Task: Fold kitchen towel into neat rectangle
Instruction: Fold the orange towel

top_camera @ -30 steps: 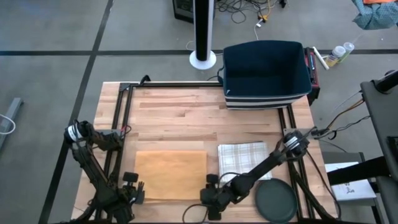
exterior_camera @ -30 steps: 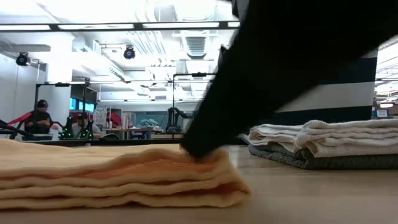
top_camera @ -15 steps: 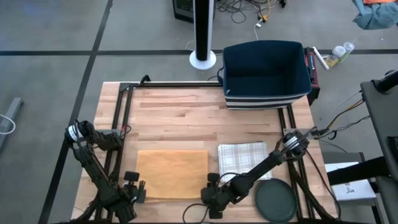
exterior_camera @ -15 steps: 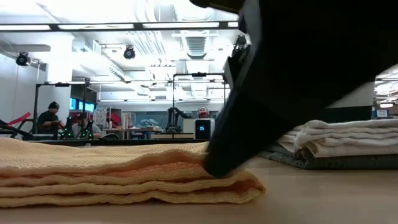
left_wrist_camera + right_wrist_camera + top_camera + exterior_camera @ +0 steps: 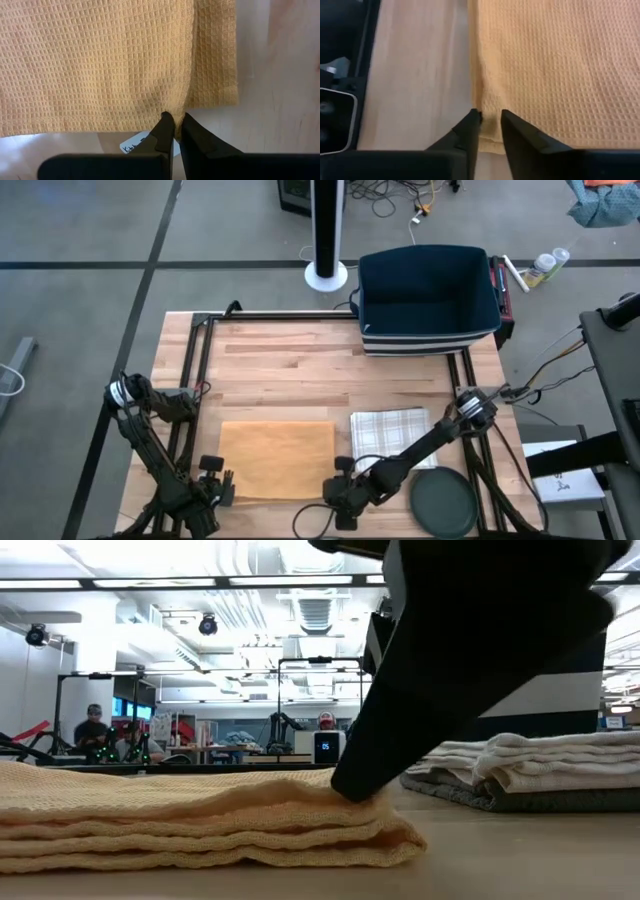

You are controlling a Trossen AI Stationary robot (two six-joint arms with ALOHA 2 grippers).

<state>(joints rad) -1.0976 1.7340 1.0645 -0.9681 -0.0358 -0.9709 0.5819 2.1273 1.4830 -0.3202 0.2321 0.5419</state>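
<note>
Our left tool point(image 5: 173, 131) is pinched on the near corner of the towel point(image 5: 277, 459), folded on the surface point(image 5: 280, 370). Our right tool point(image 5: 489, 127) straddles the other corner, nearly closed. An uneven lift would skew the fold.

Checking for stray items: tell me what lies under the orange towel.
The orange towel lies folded on the wooden table. A white label peeks from under its edge; the rest is hidden.
</note>
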